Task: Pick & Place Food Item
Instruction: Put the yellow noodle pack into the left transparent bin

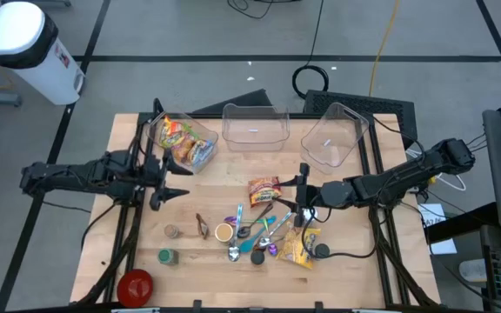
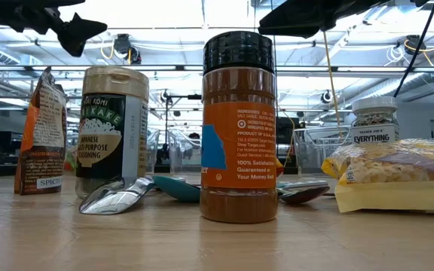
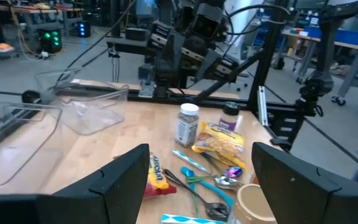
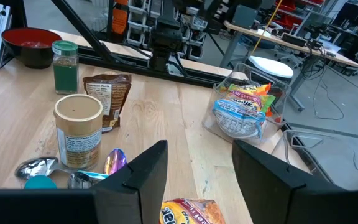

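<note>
A red snack packet (image 1: 264,189) lies flat on the table (image 1: 355,269) near its middle, just left of the right gripper (image 1: 302,198) and touched by nothing. That gripper hangs above the table with its fingers apart at a middling gap and nothing between them. Nearer than the packet lie a heap of spoons (image 1: 259,235), a tan-lidded jar (image 1: 223,232) and a yellow bag (image 1: 298,248). Left of these stand a small brown pouch (image 1: 201,226), a green-lidded jar (image 1: 167,256) and a red bowl (image 1: 135,284). The left gripper (image 1: 170,184) hovers over the table's left part, fingers wide and empty. Along the far edge sit three clear bins: the left bin (image 1: 181,139) holds colourful snack bags, the middle bin (image 1: 255,127) and the tilted right bin (image 1: 333,136) hold none.
</note>
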You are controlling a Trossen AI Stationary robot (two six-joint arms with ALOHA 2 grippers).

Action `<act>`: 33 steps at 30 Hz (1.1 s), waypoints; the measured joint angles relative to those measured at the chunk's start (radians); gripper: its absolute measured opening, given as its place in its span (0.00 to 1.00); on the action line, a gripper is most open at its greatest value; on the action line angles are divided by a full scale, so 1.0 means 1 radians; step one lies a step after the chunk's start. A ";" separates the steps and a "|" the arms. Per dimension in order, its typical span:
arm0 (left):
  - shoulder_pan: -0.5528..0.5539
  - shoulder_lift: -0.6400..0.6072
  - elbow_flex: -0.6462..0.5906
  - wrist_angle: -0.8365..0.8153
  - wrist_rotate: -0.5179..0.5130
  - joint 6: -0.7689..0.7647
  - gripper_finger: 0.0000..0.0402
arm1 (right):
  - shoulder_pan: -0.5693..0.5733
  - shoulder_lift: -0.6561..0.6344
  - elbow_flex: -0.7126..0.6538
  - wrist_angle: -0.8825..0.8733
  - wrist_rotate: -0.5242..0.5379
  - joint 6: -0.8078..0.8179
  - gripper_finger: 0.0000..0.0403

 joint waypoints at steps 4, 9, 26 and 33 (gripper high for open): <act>-0.021 0.000 0.000 -0.001 0.076 0.025 0.73 | 0.000 0.000 0.000 0.000 0.000 0.000 0.43; -0.051 0.000 0.000 0.000 0.143 0.059 0.73 | 0.000 0.000 0.000 0.000 0.000 0.000 0.43; -0.059 0.000 0.000 0.005 0.142 0.078 0.73 | 0.037 -0.001 0.000 0.097 -0.152 -0.038 0.45; -0.059 0.000 0.000 0.005 0.142 0.080 0.73 | 0.170 -0.001 0.004 0.093 -0.205 0.052 0.60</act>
